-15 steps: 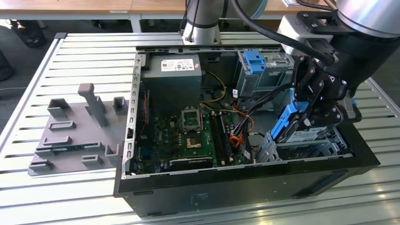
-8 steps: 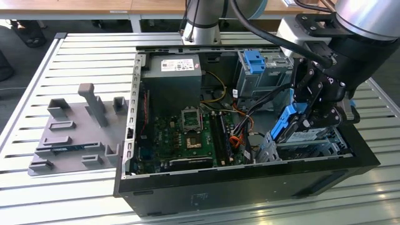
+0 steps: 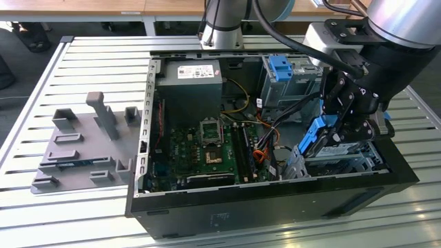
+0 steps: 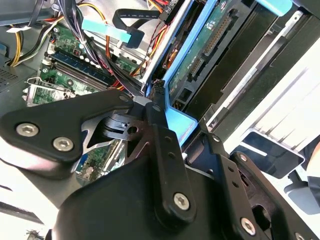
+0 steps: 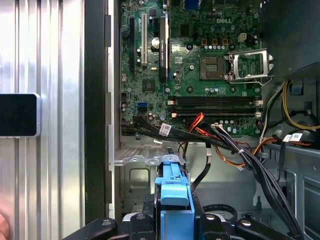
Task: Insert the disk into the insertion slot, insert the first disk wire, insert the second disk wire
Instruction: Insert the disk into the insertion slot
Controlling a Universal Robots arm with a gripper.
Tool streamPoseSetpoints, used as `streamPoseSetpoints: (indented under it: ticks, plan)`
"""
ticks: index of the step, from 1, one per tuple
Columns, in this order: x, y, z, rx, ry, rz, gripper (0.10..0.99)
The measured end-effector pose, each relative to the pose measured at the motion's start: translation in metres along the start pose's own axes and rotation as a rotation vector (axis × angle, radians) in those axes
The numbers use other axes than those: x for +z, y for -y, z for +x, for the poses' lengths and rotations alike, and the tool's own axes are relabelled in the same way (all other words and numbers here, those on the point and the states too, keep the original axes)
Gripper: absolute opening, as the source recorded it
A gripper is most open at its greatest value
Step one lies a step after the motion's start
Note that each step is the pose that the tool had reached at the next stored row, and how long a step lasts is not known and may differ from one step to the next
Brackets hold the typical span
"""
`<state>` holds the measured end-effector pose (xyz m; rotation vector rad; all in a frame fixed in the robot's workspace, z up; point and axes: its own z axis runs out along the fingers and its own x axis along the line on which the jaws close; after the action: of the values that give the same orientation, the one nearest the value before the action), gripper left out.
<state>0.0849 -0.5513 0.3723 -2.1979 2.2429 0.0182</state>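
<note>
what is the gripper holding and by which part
The gripper holds the disk, fingers clamped on its blue caddy near one end.

Exterior view: high, well back, looking down into the open computer case (image 3: 276,206)
First wrist view: close, facing the motherboard (image 5: 190,50)
Second wrist view: closer still — hard against the gripper (image 4: 176,120) and the disk (image 4: 210,45)
Shared: motherboard, in all three

Bright, even light falls from above. The slatted metal table (image 3: 82,62) shines pale in the exterior view and washes almost white in the first wrist view, while the open computer case (image 3: 241,217) lies in soft shadow inside.
</note>
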Motion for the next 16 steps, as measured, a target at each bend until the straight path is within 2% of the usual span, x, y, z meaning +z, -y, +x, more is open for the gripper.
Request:
streamPoseSetpoints:
  ticks: [16]
  plan:
    - [0.0068, 0.0, 0.0001, 0.0, 0.0, 0.0, 0.365]
